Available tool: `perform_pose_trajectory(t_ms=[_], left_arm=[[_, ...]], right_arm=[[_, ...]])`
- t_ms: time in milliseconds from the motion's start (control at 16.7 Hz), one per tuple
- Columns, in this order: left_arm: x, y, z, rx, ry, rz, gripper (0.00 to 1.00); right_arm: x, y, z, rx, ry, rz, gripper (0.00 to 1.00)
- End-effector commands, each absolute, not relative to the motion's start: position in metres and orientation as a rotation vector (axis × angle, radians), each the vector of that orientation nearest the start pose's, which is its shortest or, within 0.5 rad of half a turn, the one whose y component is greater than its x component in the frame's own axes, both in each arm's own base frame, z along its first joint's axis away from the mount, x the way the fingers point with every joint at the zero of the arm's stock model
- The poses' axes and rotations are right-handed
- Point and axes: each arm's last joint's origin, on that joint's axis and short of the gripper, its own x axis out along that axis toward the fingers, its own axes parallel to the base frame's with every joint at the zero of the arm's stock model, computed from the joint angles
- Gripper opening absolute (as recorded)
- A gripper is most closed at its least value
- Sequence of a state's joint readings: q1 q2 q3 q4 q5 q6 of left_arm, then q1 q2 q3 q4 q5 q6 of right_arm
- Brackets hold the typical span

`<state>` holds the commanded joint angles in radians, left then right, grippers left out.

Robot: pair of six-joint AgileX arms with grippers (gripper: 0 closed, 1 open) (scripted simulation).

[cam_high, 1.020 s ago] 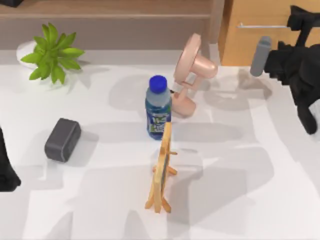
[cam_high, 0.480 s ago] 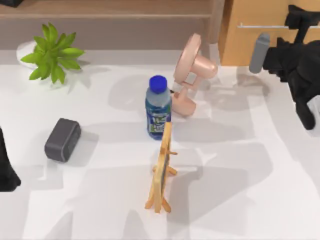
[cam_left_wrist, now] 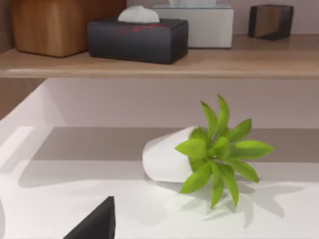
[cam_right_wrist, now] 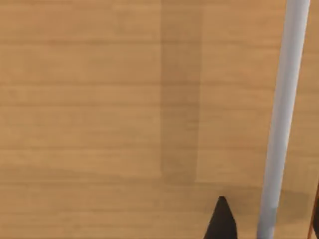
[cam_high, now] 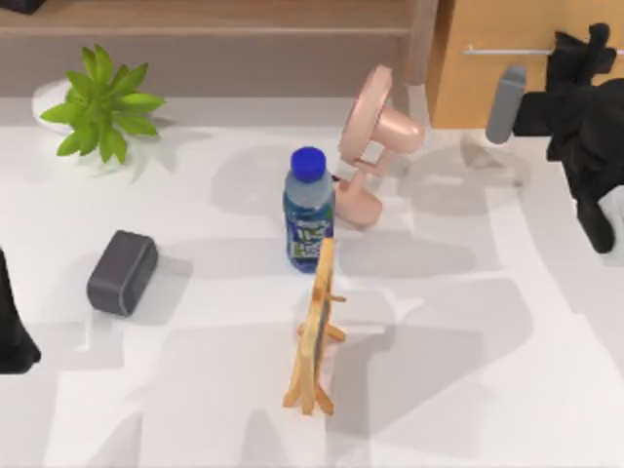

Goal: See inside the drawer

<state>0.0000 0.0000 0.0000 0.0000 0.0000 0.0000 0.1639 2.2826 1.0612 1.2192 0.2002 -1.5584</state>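
The drawer (cam_high: pixel 487 88) is the light-orange wooden front at the back right, and it stands shut. Its thin silver bar handle (cam_high: pixel 507 51) runs across it. My right gripper (cam_high: pixel 577 47) has reached the handle's right end. In the right wrist view the drawer front (cam_right_wrist: pixel 99 109) is very close and the handle (cam_right_wrist: pixel 284 109) crosses it. One black fingertip (cam_right_wrist: pixel 221 223) shows beside the bar and the other sits at the picture's edge, so the right gripper (cam_right_wrist: pixel 269 226) is open with the bar between its fingers. My left arm (cam_high: pixel 12 331) stays parked at the table's left edge.
On the white table stand a blue-capped bottle (cam_high: pixel 309 210), a pink fan (cam_high: pixel 375 132), a wooden easel (cam_high: pixel 317 331), a grey speaker (cam_high: pixel 122 271) and a tipped potted plant (cam_high: pixel 102 102). The brown shelf unit (cam_high: pixel 195 29) holds a dark tissue box (cam_left_wrist: pixel 137 37).
My right gripper has moved toward the back of the table, up to the drawer handle. The left arm and the objects on the table have not moved.
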Motion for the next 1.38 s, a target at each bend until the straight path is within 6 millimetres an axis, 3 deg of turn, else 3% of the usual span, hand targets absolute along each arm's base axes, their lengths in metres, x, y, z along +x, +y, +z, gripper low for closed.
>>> perform_pose_trajectory(t_ms=[120, 180, 720, 900, 1200, 1380], left_arm=[[0.106, -0.001, 0.16, 0.0, 0.0, 0.0, 1.0], [0.106, -0.001, 0.16, 0.0, 0.0, 0.0, 1.0], [0.106, -0.001, 0.16, 0.0, 0.0, 0.0, 1.0], [0.106, -0.001, 0.16, 0.0, 0.0, 0.0, 1.0], [0.106, -0.001, 0.16, 0.0, 0.0, 0.0, 1.0], [0.106, -0.001, 0.16, 0.0, 0.0, 0.0, 1.0]], right_arm=[[0.431, 0.069, 0.089, -1.571, 0.008, -0.008, 0.02], [0.431, 0.069, 0.089, -1.571, 0.008, -0.008, 0.0], [0.43, 0.07, 0.089, -1.568, 0.01, -0.005, 0.0], [0.415, 0.072, 0.092, -1.565, -0.004, -0.019, 0.0], [0.373, 0.069, 0.083, -1.575, 0.03, 0.012, 0.0], [0.367, 0.071, 0.088, -1.569, 0.01, -0.002, 0.0]])
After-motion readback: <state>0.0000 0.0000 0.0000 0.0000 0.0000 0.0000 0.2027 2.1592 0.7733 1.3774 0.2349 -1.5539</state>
